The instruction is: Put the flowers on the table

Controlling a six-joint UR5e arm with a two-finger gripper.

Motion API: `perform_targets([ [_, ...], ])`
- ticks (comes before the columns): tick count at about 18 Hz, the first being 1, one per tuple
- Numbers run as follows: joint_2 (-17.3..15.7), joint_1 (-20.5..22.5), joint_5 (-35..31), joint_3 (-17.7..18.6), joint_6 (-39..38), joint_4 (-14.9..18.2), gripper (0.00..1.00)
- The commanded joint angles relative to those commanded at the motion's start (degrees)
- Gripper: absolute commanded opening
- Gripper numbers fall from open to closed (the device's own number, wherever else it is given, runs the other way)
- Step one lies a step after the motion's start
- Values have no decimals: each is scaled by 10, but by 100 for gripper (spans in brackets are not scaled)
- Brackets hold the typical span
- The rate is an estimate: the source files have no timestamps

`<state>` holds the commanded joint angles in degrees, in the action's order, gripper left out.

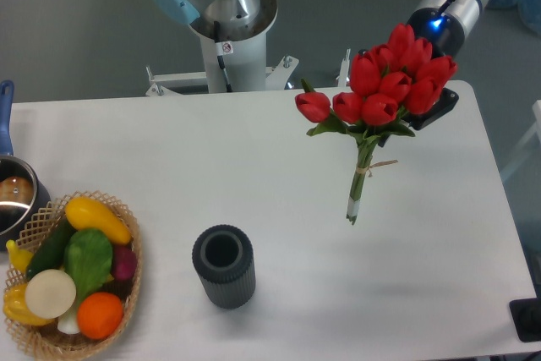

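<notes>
On a white table (254,158) beside a grey ribbed vase (224,266) and a vegetable basket (72,281), the gripper (435,107), mostly hidden behind the blooms, appears clamped on the flowers (380,90), held above the table's right half. Stems hang nearly vertical, heads up and tilted right. Carrying seems in hand; next it must lower, lay them flat and let go.

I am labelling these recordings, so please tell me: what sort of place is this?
Probably a robotics lab, with a staged tabletop setup: a robot arm base bolted behind a bare white table, with props like tulips and a vegetable basket.
</notes>
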<state>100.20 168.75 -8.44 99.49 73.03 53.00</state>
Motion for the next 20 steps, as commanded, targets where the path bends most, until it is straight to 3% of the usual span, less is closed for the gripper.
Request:
perform_targets([
  [15,-5,4,-2,15,17,3,37],
  [20,-14,6,-33,12,8,3,37],
])
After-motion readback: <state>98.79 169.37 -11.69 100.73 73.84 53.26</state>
